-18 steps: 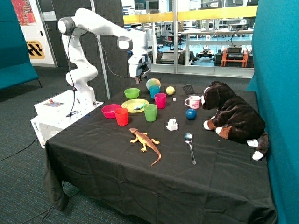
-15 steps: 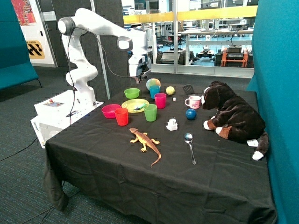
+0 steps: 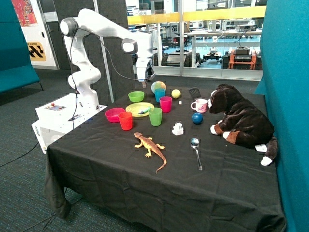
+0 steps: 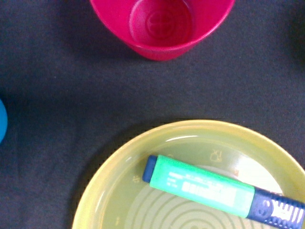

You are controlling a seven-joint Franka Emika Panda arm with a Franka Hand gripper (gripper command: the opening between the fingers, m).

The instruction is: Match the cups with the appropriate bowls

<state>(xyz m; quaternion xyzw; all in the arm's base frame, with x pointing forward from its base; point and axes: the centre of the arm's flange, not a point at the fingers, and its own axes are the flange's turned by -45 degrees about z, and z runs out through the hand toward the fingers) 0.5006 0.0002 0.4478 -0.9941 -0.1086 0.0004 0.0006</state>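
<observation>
The light green cup (image 3: pixel 155 116) stands on the black cloth in front of the yellow-green plate (image 3: pixel 139 109). The magenta-pink cup (image 3: pixel 165 104) stands beside the plate, and in the wrist view (image 4: pixel 162 24) I look down into it. The lime green bowl (image 3: pixel 136 96) sits behind the plate and the magenta-pink bowl (image 3: pixel 115 114) sits near the table's edge by the robot base. My gripper (image 3: pixel 145 77) hangs in the air above the back of the table, over the gap between the green bowl and the magenta-pink cup, touching nothing.
A red cup (image 3: pixel 125 121) stands next to the pink bowl and a blue cup (image 3: pixel 159 94) behind the pink cup. A green highlighter (image 4: pixel 205 186) lies in the plate (image 4: pixel 114 167). Also here are a lizard toy (image 3: pixel 150 146), a spoon (image 3: pixel 195 151), a mug (image 3: pixel 200 105), balls and a plush dog (image 3: pixel 239 118).
My gripper has turned slightly in place. Nothing on the table has moved.
</observation>
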